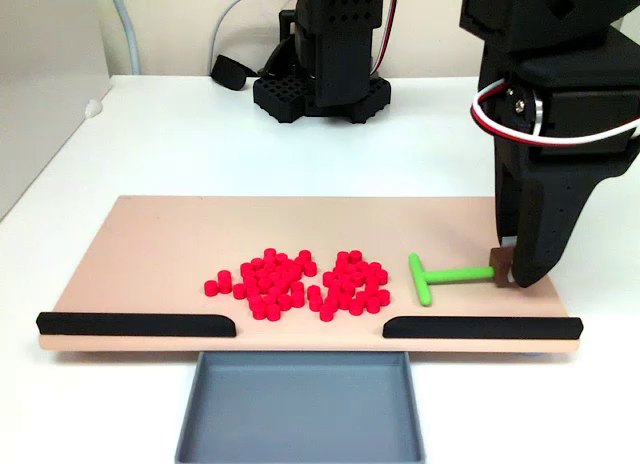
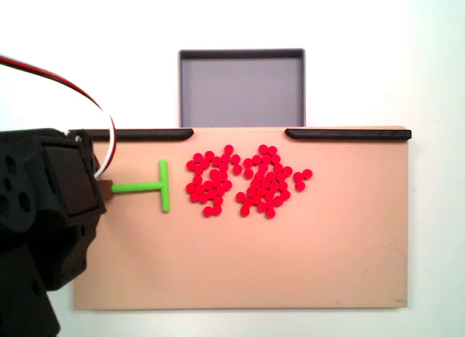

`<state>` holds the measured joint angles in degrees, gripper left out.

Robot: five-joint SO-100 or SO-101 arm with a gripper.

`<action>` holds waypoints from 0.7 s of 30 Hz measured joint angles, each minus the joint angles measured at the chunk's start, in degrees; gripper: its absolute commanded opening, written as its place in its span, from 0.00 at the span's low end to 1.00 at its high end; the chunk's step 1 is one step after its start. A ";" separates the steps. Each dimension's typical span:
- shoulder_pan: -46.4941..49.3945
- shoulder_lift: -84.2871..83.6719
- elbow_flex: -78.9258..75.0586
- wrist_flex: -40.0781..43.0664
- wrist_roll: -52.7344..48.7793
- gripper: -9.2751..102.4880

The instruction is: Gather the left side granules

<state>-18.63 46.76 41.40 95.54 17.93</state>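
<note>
Red granules lie in two loose clusters on the beige board (image 1: pixel 160 254). In the fixed view from the front, one cluster (image 1: pixel 268 282) lies left of the other (image 1: pixel 352 281). The fixed view from above shows the same clusters (image 2: pixel 211 183) (image 2: pixel 269 183). A green T-shaped tool (image 1: pixel 445 276) lies flat to the right of them, its crossbar (image 1: pixel 420 279) facing the granules and a short gap away. My gripper (image 1: pixel 508 274) is shut on the brown end of the tool's stem. From above, the gripper (image 2: pixel 104 187) and the tool (image 2: pixel 145 186) sit left of the granules.
Two black rails (image 1: pixel 135 324) (image 1: pixel 480 327) line the board's front edge with a gap between them. A grey tray (image 1: pixel 300 409) sits below that gap. The arm's black base (image 1: pixel 320 84) stands behind the board.
</note>
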 measured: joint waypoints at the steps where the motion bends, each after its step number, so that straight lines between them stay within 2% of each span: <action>1: 0.00 -0.09 -0.09 -0.09 0.00 0.08; 21: 2.37 -2.81 -1.32 0.35 0.00 0.08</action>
<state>-16.26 43.95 40.08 95.89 17.93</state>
